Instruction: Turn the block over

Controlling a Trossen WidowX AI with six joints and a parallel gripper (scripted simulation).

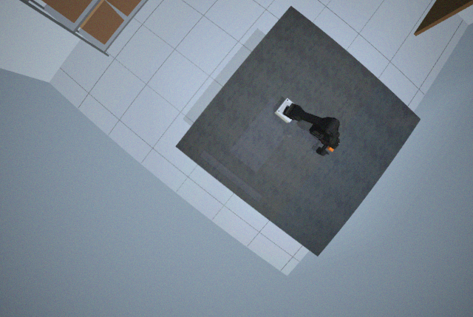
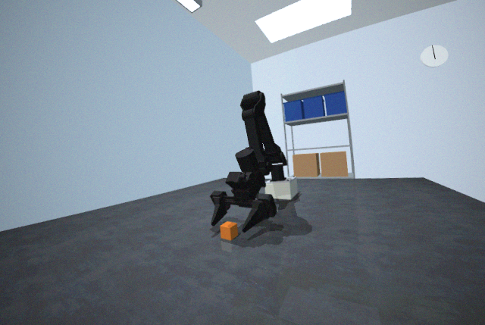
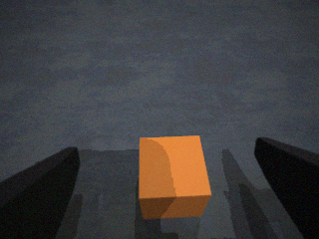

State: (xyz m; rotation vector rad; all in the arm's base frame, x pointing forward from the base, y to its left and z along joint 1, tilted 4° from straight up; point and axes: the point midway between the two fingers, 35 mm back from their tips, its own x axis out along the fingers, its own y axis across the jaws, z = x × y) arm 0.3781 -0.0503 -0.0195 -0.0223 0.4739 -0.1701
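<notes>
A plain storeroom or lab space with pale blue walls. A metal shelving rack [image 2: 317, 129] stands against the far wall beyond the far edge of the dark worktop [image 2: 352, 235], holding blue bins [image 2: 314, 107] above and cardboard boxes [image 2: 320, 164] below. A round wall clock [image 2: 433, 55] hangs high, and ceiling light panels [image 2: 305, 12] glow overhead. The floor around the worktop is tiled [image 1: 183, 49].
</notes>
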